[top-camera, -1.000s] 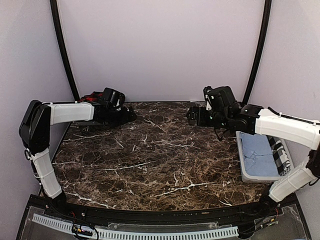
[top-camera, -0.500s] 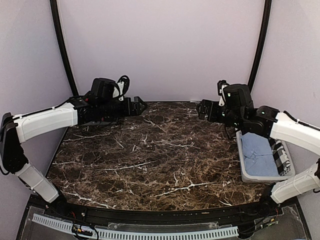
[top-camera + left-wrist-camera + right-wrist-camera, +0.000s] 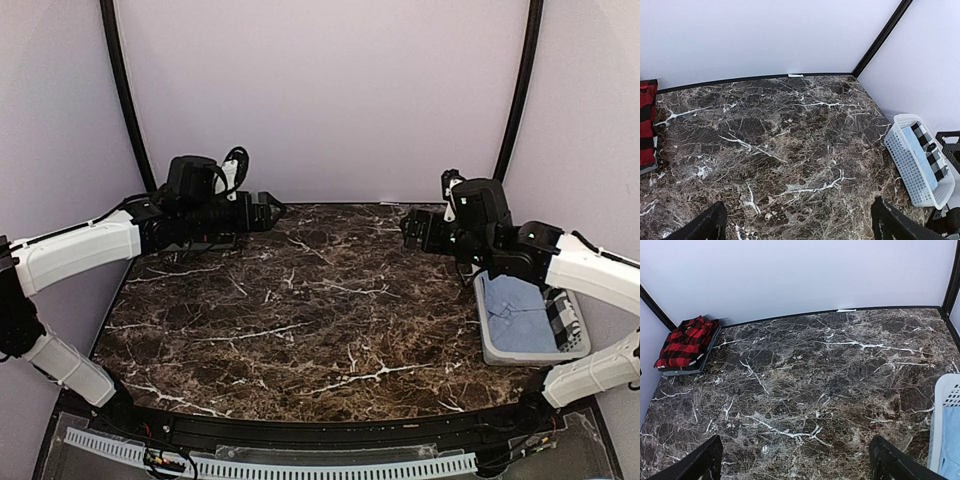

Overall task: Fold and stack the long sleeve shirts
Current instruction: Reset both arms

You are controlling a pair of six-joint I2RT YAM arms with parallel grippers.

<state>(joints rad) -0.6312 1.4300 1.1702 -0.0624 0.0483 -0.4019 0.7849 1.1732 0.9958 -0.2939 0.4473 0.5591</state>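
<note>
Red-and-black shirt [image 3: 685, 342] lies folded at the far left corner of the table [image 3: 815, 380]. Left gripper [image 3: 798, 201] and right gripper [image 3: 796, 437] hover, fingers wide, holding nothing.

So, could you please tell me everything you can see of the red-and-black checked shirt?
The red-and-black buffalo-check flannel shirt is soft cloth folded into a compact, roughly rectangular bundle. It lies flat in the far left corner of the dark marble table. It rests on a flat grey layer that juts out along its near edge; I cannot tell what that layer is. The left wrist view catches only the shirt's edge. Nothing else touches it, and no lettering shows.
</note>
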